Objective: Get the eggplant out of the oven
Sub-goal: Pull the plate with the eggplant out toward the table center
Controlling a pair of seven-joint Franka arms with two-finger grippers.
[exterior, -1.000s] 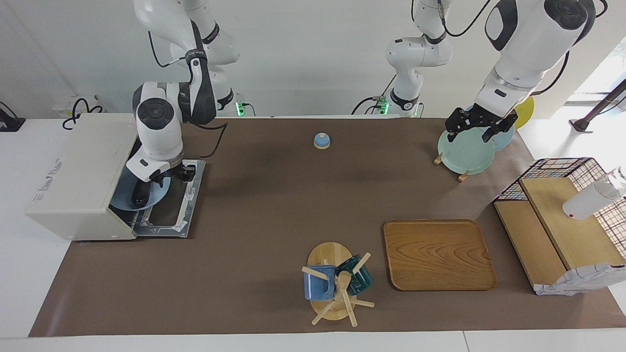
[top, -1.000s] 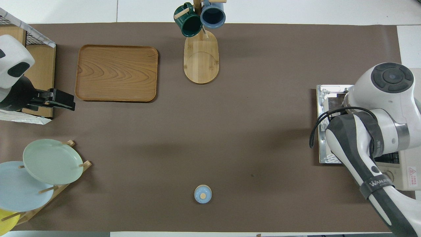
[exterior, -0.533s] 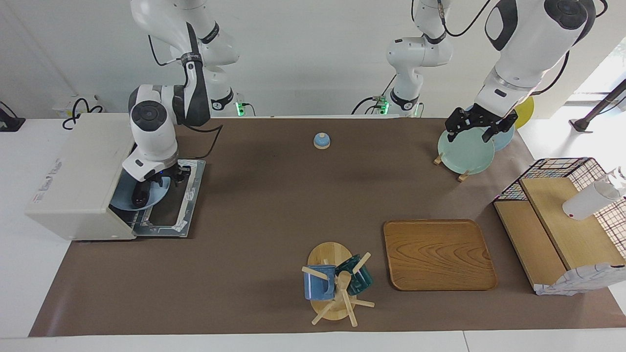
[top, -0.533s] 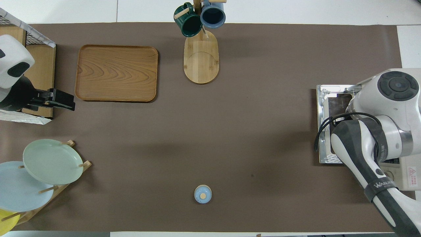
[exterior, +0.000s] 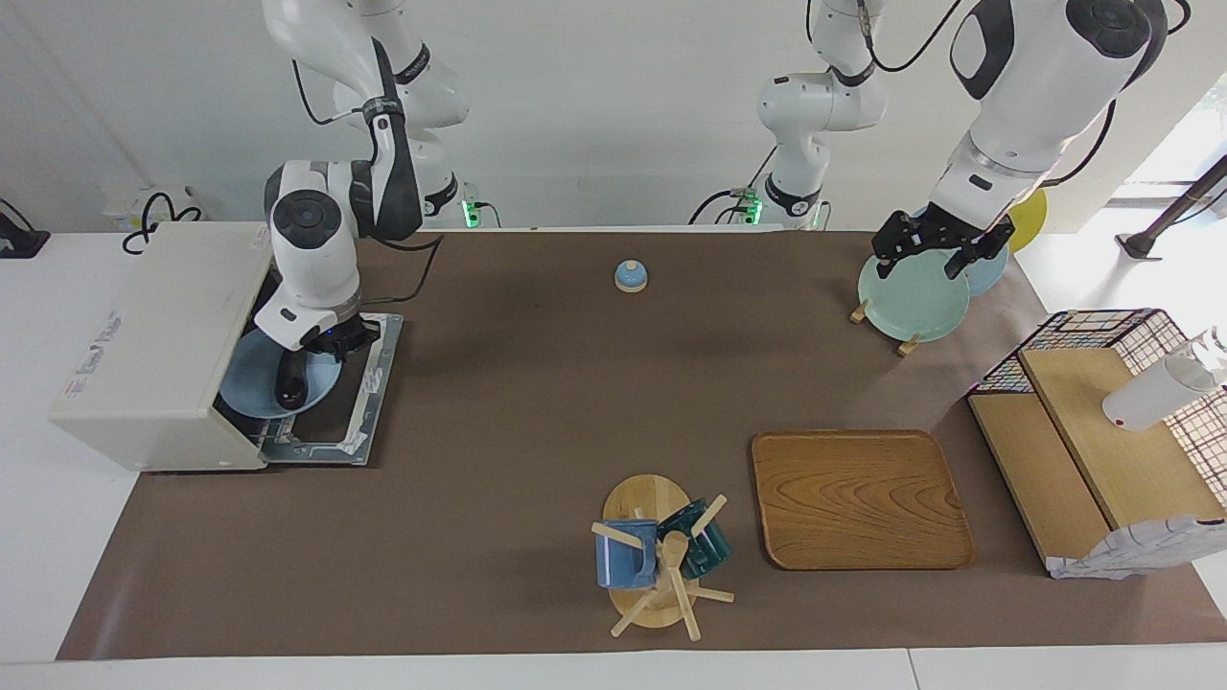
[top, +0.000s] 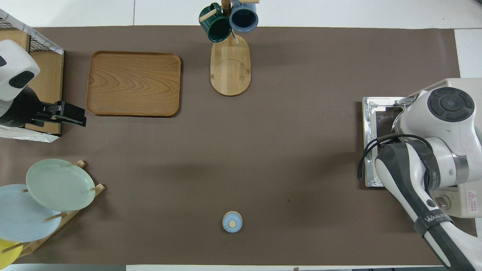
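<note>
Eggplant point(exterior: 291, 383): located at the mouth of the oven point(exterior: 153, 335), on the blue plate point(exterior: 249, 383), at the right arm's end of the worktop point(exterior: 537, 402). The oven door point(exterior: 369, 383) is folded down flat in front of the opening.

1. Grasp state. My right claw point(exterior: 321, 345) is closed. As far as the facing view shows, it grips the rim of the blue plate, not the eggplant. The overhead view gives no check, because my own arm covers the oven mouth.

2. Controlling relation. The eggplant's long axis runs straight away from the claw, toward the end of the worktop far from the robots and roughly along the oven's front. The eggplant lies on the plate.

3. Consequence. I judge that the exit path lies crosswise to this axis, out over the lowered door. The eggplant could roll or slide on the plate.

4. Left claw point(exterior: 928, 251): open, waiting over the green plate point(exterior: 911, 307) at the left arm's end, well apart.
</note>
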